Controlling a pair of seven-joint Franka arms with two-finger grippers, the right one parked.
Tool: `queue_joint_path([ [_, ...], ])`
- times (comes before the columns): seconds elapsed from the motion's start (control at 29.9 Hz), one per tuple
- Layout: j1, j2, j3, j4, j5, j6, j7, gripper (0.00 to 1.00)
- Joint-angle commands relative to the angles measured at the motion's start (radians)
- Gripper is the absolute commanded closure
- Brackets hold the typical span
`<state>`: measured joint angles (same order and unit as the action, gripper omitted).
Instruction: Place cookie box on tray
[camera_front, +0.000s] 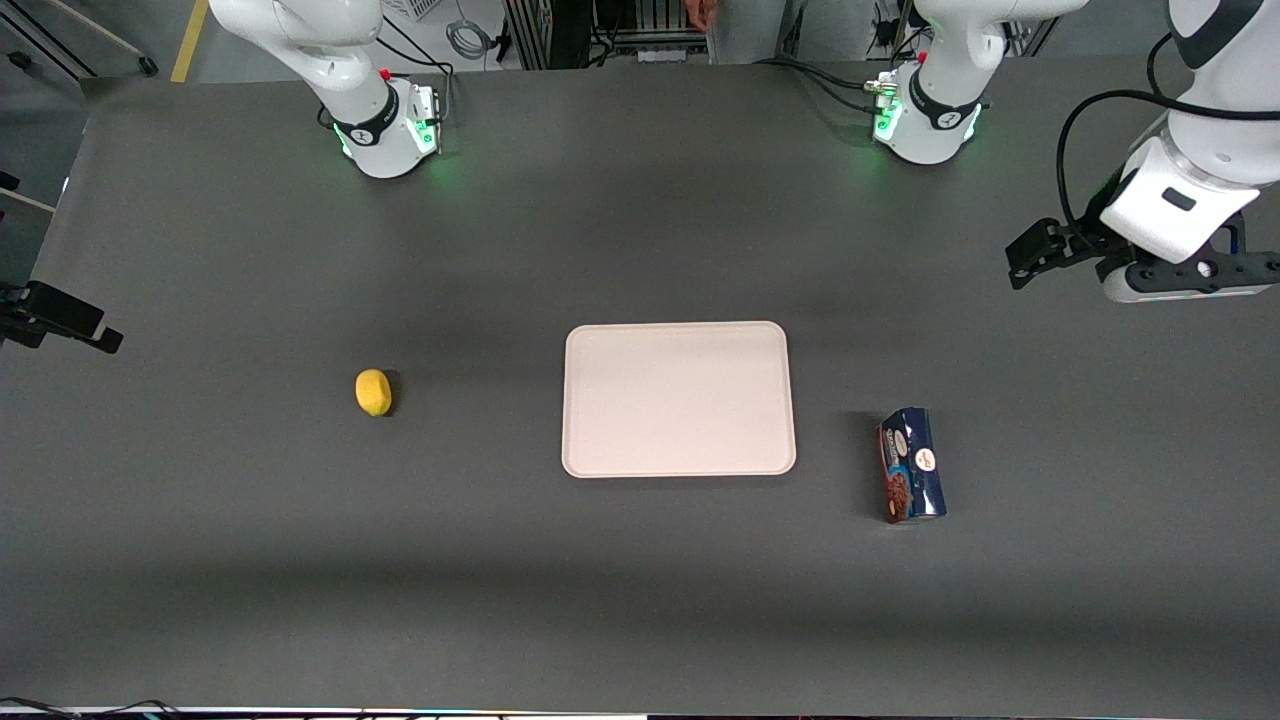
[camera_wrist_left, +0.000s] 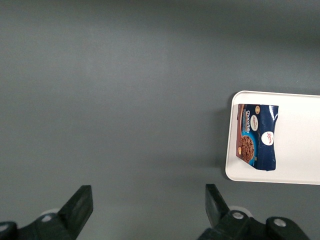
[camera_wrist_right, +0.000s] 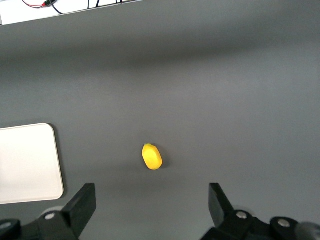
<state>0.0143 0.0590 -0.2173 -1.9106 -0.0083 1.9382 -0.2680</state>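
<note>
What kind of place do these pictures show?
Probably a robotics lab: white robot arms bolted to a wide dark grey table, cables and racks at its edge. The working arm's open hand hovers apart from the small dark blue cookie box and pale pinkish-white rectangular tray.

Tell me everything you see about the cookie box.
The cookie box is a small elongated dark blue carton, apparently cardboard, with brown cookie pictures and a white-red oval logo. It lies closed and flat on the table, beside the tray but not touching it. The open end effector is apart from it, farther from the front camera.
</note>
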Motion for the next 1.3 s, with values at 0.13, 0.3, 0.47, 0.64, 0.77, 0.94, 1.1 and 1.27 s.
queue_joint_path([
  [0.13, -0.008, 0.087, 0.004, -0.05, 0.004, 0.171, -0.1, 0.0],
  [0.3, -0.01, 0.126, 0.004, -0.073, 0.002, 0.232, -0.123, 0.0],
  [0.47, -0.011, 0.191, 0.003, -0.071, -0.001, 0.312, -0.125, 0.0],
  [0.64, -0.016, 0.232, -0.005, -0.067, -0.001, 0.364, -0.126, 0.0],
  [0.77, -0.017, 0.269, -0.014, -0.056, 0.011, 0.387, -0.126, 0.0],
  [0.94, -0.02, 0.292, -0.014, -0.045, 0.043, 0.404, -0.105, 0.0],
  [1.1, -0.022, 0.324, -0.014, -0.028, 0.123, 0.407, -0.12, 0.0],
  [1.27, -0.02, 0.375, -0.019, 0.007, 0.11, 0.407, -0.126, 0.0],
])
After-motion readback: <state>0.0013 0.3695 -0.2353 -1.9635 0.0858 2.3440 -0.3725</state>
